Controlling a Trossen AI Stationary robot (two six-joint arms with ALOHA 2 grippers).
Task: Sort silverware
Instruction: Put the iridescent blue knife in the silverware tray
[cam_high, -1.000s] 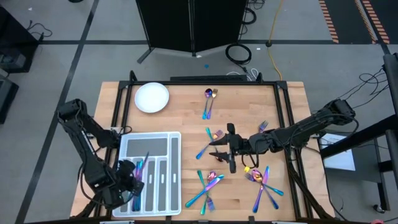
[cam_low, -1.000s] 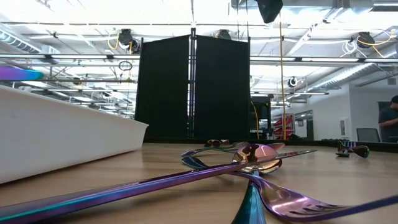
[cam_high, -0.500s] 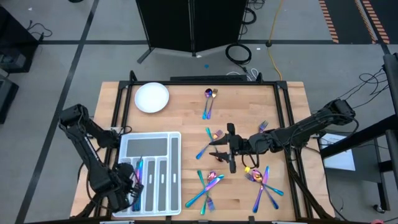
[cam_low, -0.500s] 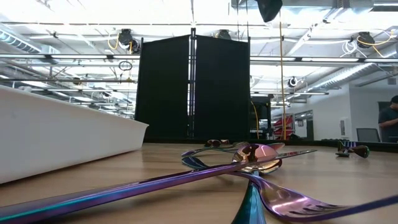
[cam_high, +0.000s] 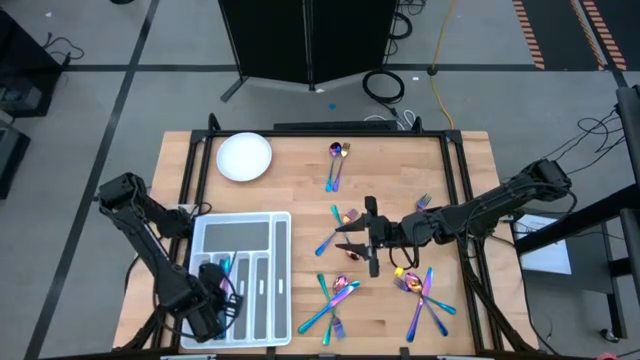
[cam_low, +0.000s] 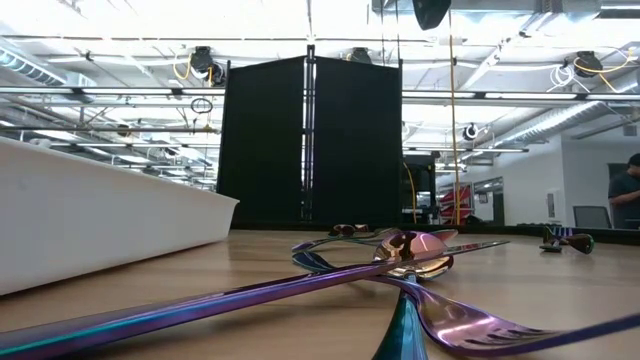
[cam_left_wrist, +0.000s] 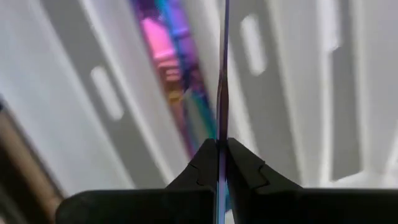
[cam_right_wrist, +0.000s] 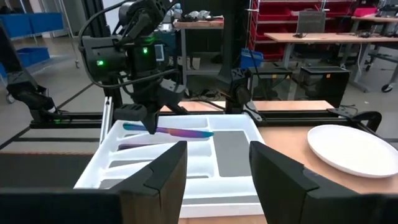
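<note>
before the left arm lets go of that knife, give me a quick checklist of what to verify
1. Left gripper fingers clamped on the slim iridescent rainbow knife: ok.
2. Knife above the translucent white compartment tray, not the wooden table: ok.
3. Knife lined up along a long slot: cannot tell; its angle to the dividers is unclear.
4. Slot below matches the knife's type: cannot tell; more than one iridescent piece lies there, type unclear.
5. Right gripper open and out of the way, mid-table: ok.
6. White round plate away from the drop: ok.
</note>
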